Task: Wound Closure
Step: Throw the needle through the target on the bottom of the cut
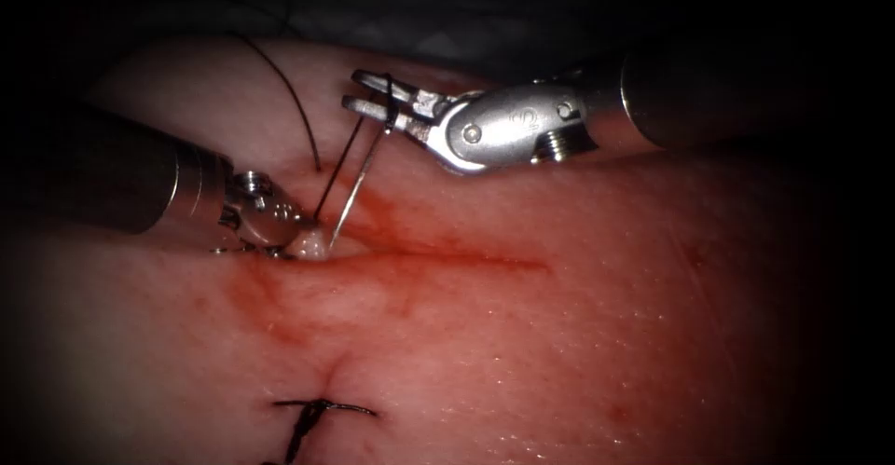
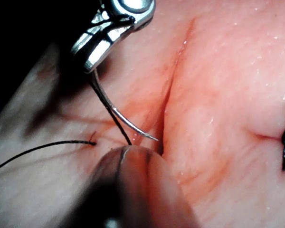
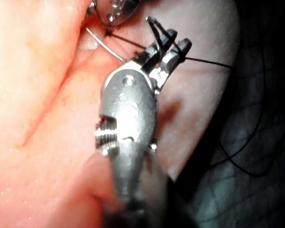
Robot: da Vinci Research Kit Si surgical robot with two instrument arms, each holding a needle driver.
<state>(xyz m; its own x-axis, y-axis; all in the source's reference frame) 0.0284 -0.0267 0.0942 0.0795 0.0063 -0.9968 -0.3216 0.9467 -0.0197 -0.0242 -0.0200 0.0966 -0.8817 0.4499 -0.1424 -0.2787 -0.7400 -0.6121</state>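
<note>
Needle (image 1: pixel 359 185) at the cut's (image 1: pixel 438 255) upper-left end: my right tool (image 1: pixel 370 90) clamps its rear end, where the thread (image 1: pixel 289 92) joins, while the point rests at the lip of the tissue (image 1: pixel 559 353) that my left tool (image 1: pixel 284 241) pinches and lifts. The tip looks not yet buried. To do this well, I judge, I should keep the lip raised and turn the wrist along the needle's curve, never pushing straight. One finished stitch (image 1: pixel 317 409) sits toward the tissue's near edge.
</note>
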